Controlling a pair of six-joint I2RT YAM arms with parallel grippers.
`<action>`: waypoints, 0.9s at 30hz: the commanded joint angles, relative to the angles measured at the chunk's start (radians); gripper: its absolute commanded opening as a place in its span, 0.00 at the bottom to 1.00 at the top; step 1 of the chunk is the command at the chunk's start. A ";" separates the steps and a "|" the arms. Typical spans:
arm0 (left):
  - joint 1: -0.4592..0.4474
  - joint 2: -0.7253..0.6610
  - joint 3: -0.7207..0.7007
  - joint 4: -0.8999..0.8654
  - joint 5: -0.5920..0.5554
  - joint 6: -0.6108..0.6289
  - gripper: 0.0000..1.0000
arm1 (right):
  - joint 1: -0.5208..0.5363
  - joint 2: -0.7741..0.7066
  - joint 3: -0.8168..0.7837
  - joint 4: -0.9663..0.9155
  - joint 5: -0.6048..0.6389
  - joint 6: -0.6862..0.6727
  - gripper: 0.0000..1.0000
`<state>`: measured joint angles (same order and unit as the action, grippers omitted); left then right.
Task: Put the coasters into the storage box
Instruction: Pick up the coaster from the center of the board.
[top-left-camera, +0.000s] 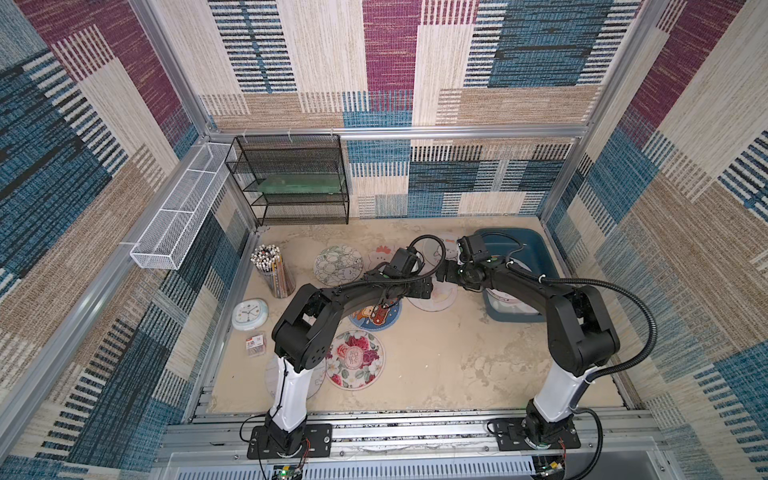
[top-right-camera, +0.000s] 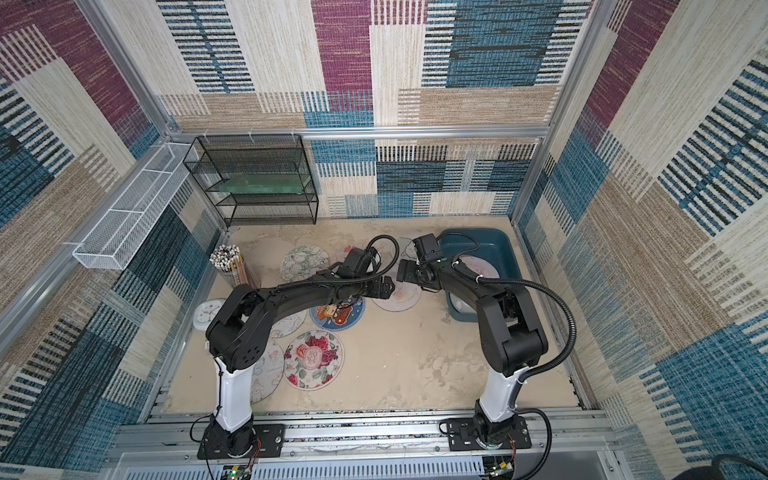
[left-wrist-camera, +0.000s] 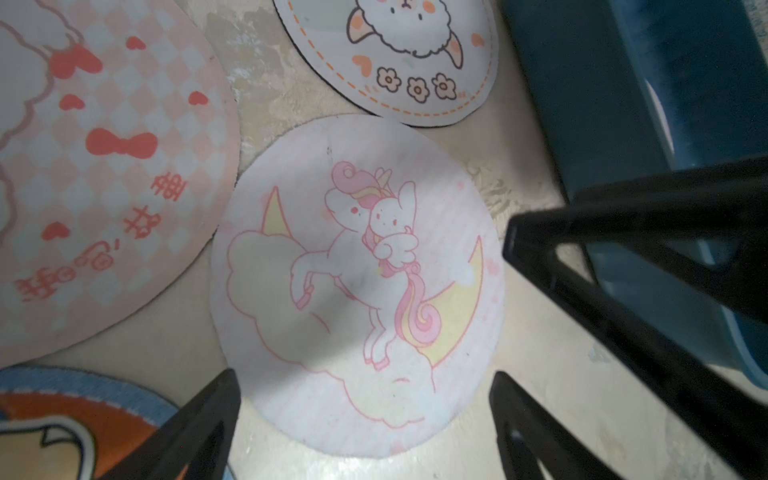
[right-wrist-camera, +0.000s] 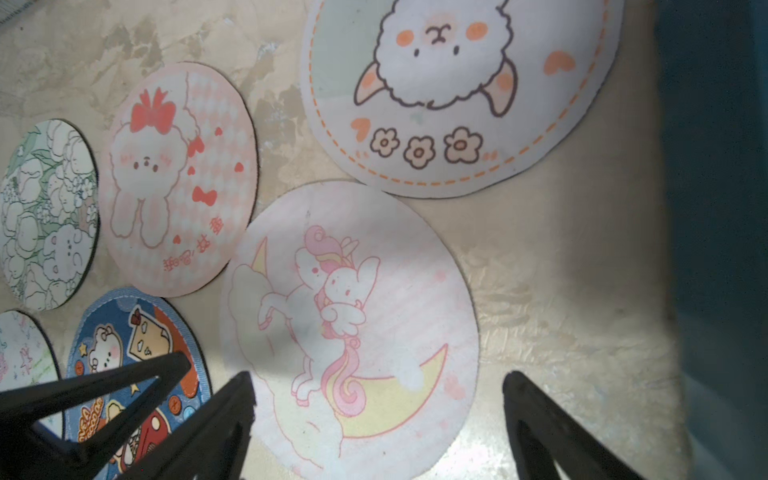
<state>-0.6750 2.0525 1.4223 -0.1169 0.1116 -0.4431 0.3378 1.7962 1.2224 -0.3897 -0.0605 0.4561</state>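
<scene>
Both arms stretch over the middle of the table (top-left-camera: 436, 365), and their tips nearly meet above a pale pink unicorn coaster (left-wrist-camera: 357, 286) that lies flat just beside the storage box (top-left-camera: 528, 245). The left gripper (left-wrist-camera: 365, 415) has its fingers spread wide with nothing between them. One tip is over the coaster's edge and the other over bare table. The right gripper (right-wrist-camera: 382, 415) is spread just as wide and is also empty (a finger of the left gripper shows in the corner of the right wrist view). No tip touches the coaster. The teal box stands at the far right of the table, close to the side wall, and a pinkish coaster (top-right-camera: 486, 268) lies inside it. More coasters lie flat on the table. A sheep coaster (right-wrist-camera: 457, 83) is near the box and next to the unicorn one, with a pink rabbit coaster (right-wrist-camera: 178, 178) beside it. A blue-rimmed coaster (right-wrist-camera: 124, 332) is partly under the left arm, a green line-drawn coaster (top-left-camera: 338, 265) lies farther back, and a rose coaster (top-left-camera: 355, 359) is near the arm bases.
</scene>
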 joint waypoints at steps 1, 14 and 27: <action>0.009 0.030 0.033 -0.038 0.023 0.015 0.92 | -0.005 0.013 -0.004 0.010 -0.028 0.018 0.95; 0.017 0.090 0.059 -0.058 0.014 0.021 0.92 | -0.031 0.058 -0.053 0.057 -0.098 0.032 0.96; 0.023 0.100 0.014 -0.023 0.043 -0.015 0.92 | -0.020 0.114 -0.057 0.099 -0.182 0.046 0.96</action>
<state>-0.6540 2.1368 1.4490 -0.0788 0.1368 -0.4458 0.3107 1.8927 1.1694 -0.2741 -0.1883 0.4824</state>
